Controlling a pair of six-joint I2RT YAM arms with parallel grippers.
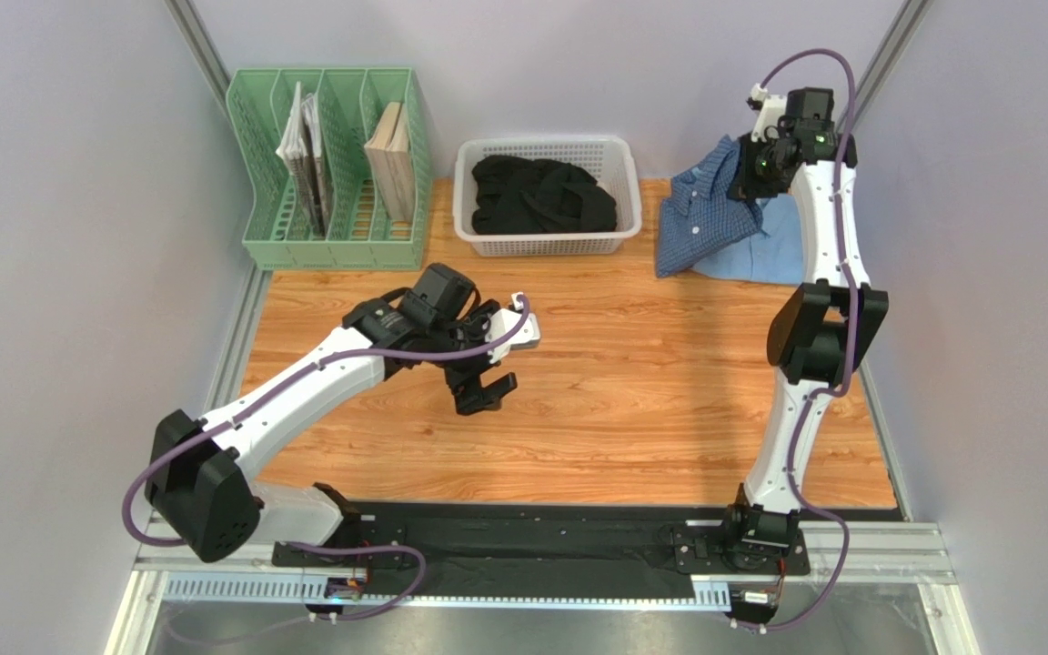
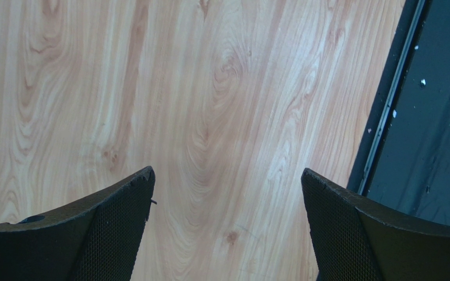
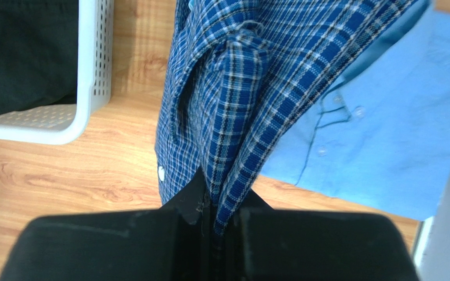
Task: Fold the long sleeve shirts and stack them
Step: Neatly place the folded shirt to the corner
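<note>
White perforated plastic basket (image 1: 550, 247), rectangular, holding crumpled black cloth (image 1: 543, 194). Just right of the basket: dark blue cloth shirt with a fine white-and-black check (image 3: 268, 76), bunched into a soft vertical ridge and pinched by the right gripper (image 3: 208, 213), whose black jaws are closed on the fold. One white button (image 3: 161, 172) shows on the shirt's hanging edge. Partly beneath it, also right of the basket: plain light blue button-up shirt (image 3: 386, 140), smooth, lying flat on the pale wood-grain table (image 1: 653, 410). Nearer the arm bases than the basket: left gripper (image 2: 227, 199), mesh-textured black fingers (image 2: 122, 228) spread wide, nothing between them, above bare wood. Left of the basket: mint-green slotted file rack (image 1: 270, 232) holding upright booklets (image 1: 390, 157).
</note>
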